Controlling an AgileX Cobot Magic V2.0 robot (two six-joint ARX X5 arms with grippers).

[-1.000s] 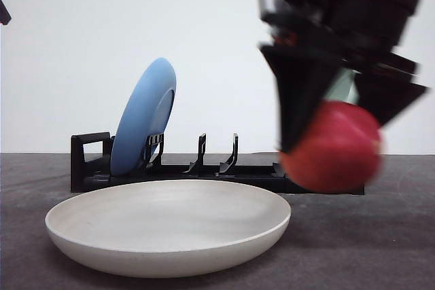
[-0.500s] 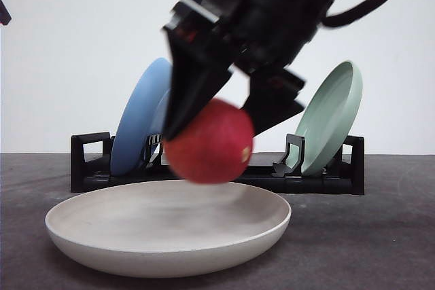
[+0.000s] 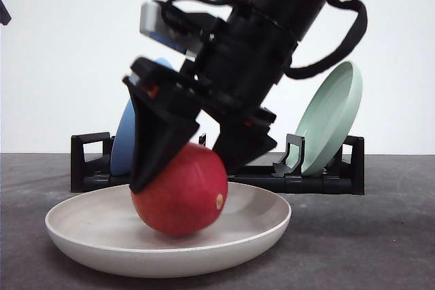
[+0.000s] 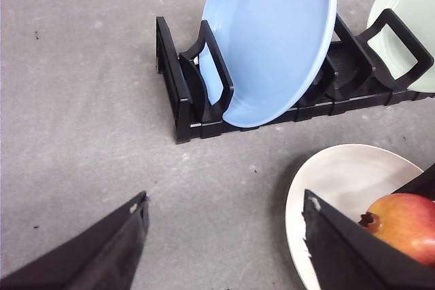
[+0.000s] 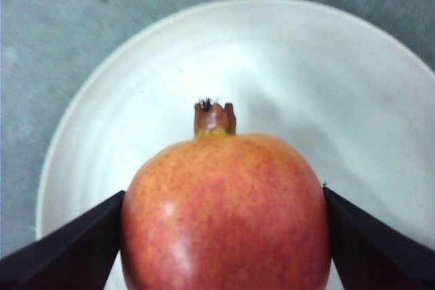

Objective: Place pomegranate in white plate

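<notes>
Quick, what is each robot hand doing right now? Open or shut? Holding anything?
Left gripper: open, holding nothing.
Right gripper: shut on the pomegranate, which sits in the white plate.

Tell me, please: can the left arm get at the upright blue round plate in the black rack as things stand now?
Probably yes. In the left wrist view the left gripper has open jaws and faces the blue round plate in the black rack, with bare grey table between them. The right gripper is over the white plate, aside.
</notes>
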